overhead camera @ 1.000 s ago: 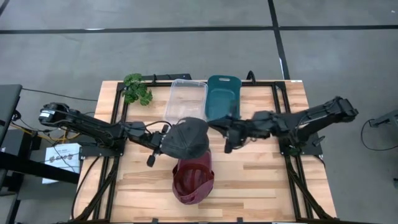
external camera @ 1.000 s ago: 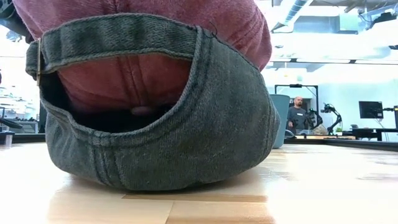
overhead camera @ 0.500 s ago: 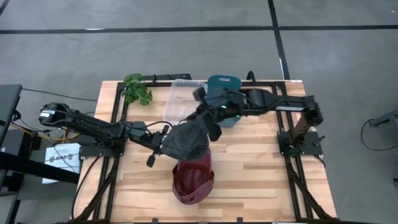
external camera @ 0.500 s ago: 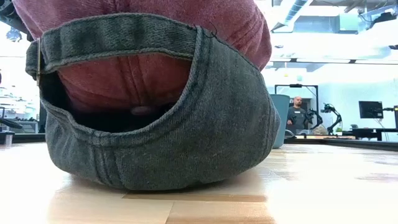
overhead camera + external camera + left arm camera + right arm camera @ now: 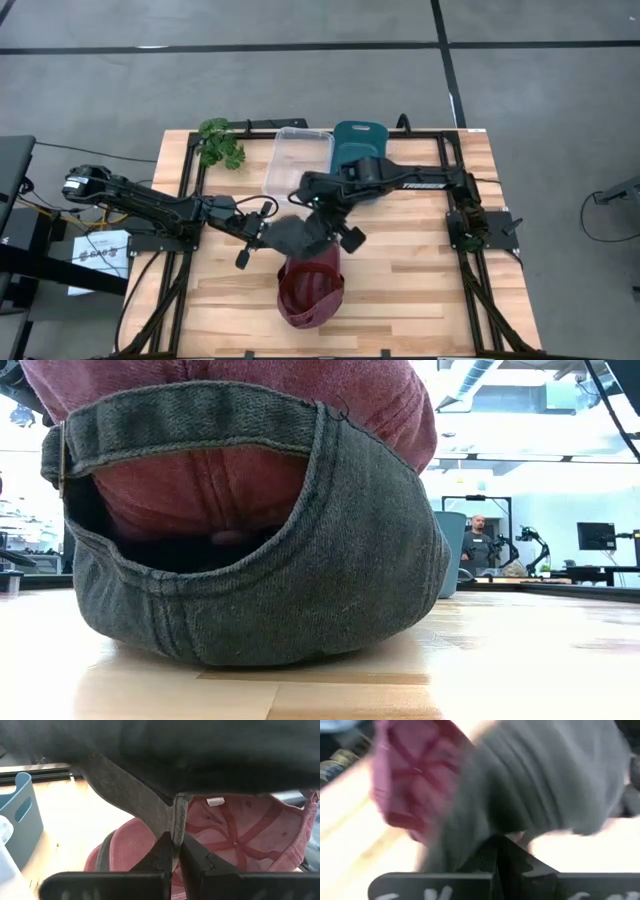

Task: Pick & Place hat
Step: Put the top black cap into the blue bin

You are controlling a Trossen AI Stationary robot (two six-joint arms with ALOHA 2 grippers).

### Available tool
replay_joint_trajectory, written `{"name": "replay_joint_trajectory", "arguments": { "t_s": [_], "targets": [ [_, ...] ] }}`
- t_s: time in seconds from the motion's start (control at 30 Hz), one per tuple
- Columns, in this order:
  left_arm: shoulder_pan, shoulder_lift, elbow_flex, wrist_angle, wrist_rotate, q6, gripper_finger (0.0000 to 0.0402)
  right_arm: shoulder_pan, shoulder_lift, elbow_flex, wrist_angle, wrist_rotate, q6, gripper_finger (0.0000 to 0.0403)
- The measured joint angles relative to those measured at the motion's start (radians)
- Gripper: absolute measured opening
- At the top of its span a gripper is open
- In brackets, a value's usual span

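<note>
Nearest us at worktop height, a grey cap (image 5: 230, 470) with a red cap nested in it fills most of the low view, lying on the wooden worktop (image 5: 520, 660). From above, that red cap (image 5: 310, 290) lies open side up at about 6 o'clock from the worktop's middle, close to the near edge.

Just beyond it, around the centre, we see the dark grey hat (image 5: 295, 235) held up by the left arm. The left arm reaches in from 9 o'clock, stretched low and almost straight across the worktop (image 5: 420, 290), and its left claw (image 5: 262, 232) meets the hat's edge. In the left wrist view the left claw (image 5: 176, 862) has its two fingers clenched on a fold of the grey hat (image 5: 200, 760), with the red cap (image 5: 240, 830) showing below it.

The right arm comes from 3 o'clock, bent at the elbow and folded back across the middle, with the right claw (image 5: 322, 212) near the hat's far right side. In the right wrist view the right claw (image 5: 496, 855) appears shut near the grey cloth (image 5: 545, 780), not gripping it, though the view is blurred.

Farther off, toward 12 o'clock, stand a clear tub (image 5: 298, 160) and a teal bin (image 5: 358, 150) side by side, with a green plant (image 5: 220, 142) toward 11 o'clock. Beyond the worktop a person (image 5: 480, 545) stands in the room.
</note>
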Motion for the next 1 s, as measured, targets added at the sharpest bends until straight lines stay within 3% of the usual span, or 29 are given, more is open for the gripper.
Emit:
{"name": "replay_joint_trajectory", "arguments": {
  "t_s": [0.17, 0.33, 0.63, 0.83, 1.0],
  "targets": [
    [0.000, 0.000, 0.000, 0.000, 0.001, 0.003, 0.0014, 0.021, -0.033, 0.000, -0.030, -0.133, 0.038, 0.0000],
    [0.000, 0.000, 0.000, 0.005, 0.001, 0.003, 0.0015, 0.048, -0.089, 0.000, 0.050, -0.086, 0.037, 0.0000],
    [0.000, 0.000, 0.000, 0.005, -0.001, 0.000, 0.0015, 0.040, -0.128, 0.000, 0.315, 0.275, -0.035, 0.0000],
    [0.000, 0.000, 0.000, 0.006, -0.001, 0.002, 0.0015, -0.019, -0.113, -0.002, 0.468, 0.423, -0.046, 0.0000],
    [0.000, 0.000, 0.000, 0.006, 0.000, 0.003, 0.0015, -0.064, -0.101, -0.011, 0.622, 0.626, -0.041, 0.0000]
  ]
}}
